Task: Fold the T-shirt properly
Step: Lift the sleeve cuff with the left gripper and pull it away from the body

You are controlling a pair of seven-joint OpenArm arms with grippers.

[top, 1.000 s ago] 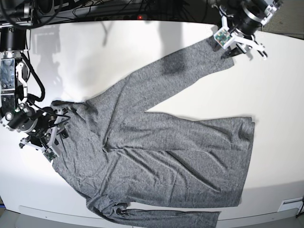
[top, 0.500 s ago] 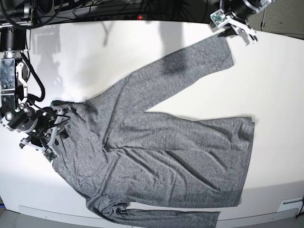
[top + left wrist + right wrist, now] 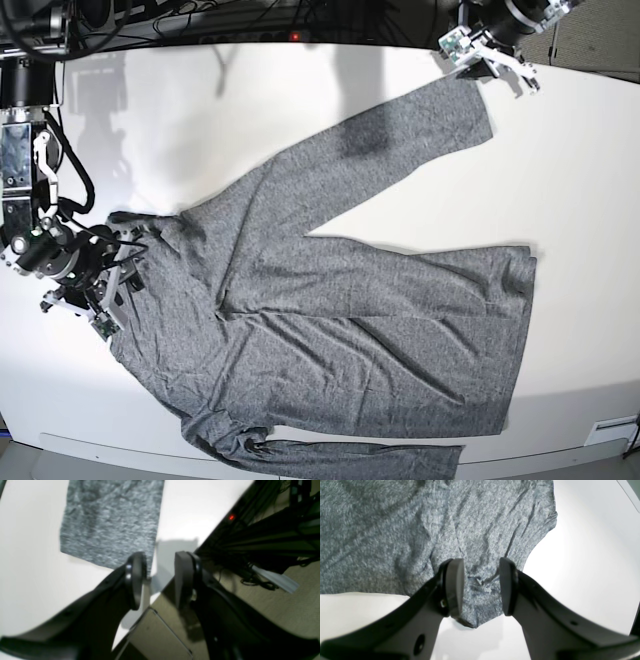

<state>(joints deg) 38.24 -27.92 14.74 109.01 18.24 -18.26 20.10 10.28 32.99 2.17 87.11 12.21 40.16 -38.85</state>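
The T-shirt, heathered dark grey with long sleeves, lies spread flat on the white table. One sleeve runs to the far right, and its cuff ends just ahead of my left gripper. That gripper hangs open over the table's far edge with nothing between its fingers. My right gripper sits at the shirt's left shoulder. In the right wrist view its fingers stand apart, open, straddling puckered fabric near the cloth's edge.
Dark frame and cables run behind the far edge, with a red light among them. Beige floor shows past the table. The lower sleeve reaches the table's front edge.
My left gripper has moved off the sleeve cuff toward the table's far edge. The right gripper and the shirt have stayed where they were.
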